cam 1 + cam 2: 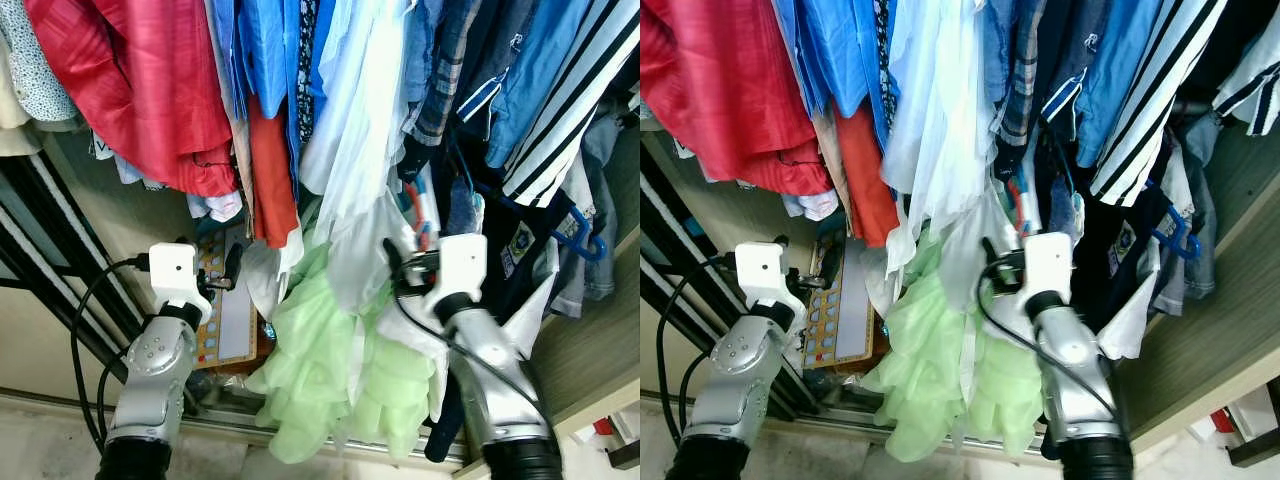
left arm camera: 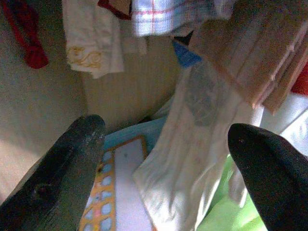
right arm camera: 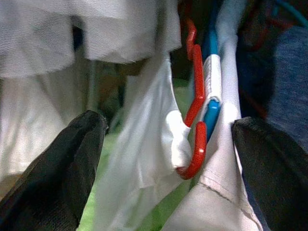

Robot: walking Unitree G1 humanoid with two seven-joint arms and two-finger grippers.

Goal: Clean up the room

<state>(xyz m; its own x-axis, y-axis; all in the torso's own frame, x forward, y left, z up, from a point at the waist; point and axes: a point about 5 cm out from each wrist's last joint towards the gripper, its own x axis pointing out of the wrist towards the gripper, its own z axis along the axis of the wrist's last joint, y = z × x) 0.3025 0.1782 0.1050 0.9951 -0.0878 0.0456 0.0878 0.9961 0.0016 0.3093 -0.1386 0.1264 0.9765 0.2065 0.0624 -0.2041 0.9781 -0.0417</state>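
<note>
A packed rail of hanging clothes is in front of me: a red shirt (image 1: pixel 130 90), blue shirts (image 1: pixel 265 50), an orange garment (image 1: pixel 270 180), a white garment (image 1: pixel 360 200) and a striped top (image 1: pixel 570 90). Below them a light green frilly garment (image 1: pixel 330 370) hangs low. My right gripper (image 3: pixel 169 125) is open, pushed among the white cloth; a red hanger (image 3: pixel 195 110) and a blue hanger (image 3: pixel 211 113) lie between its fingers, untouched as far as I can see. My left gripper (image 2: pixel 163 132) is open and holds nothing, just left of the clothes.
A colourful framed board (image 1: pixel 225 310) leans against the closet's back wall under the clothes. A dark sliding-door frame (image 1: pixel 60 250) runs down the left. A wooden closet side wall (image 1: pixel 600 340) stands to the right, with another blue hanger (image 1: pixel 580 235) beside it.
</note>
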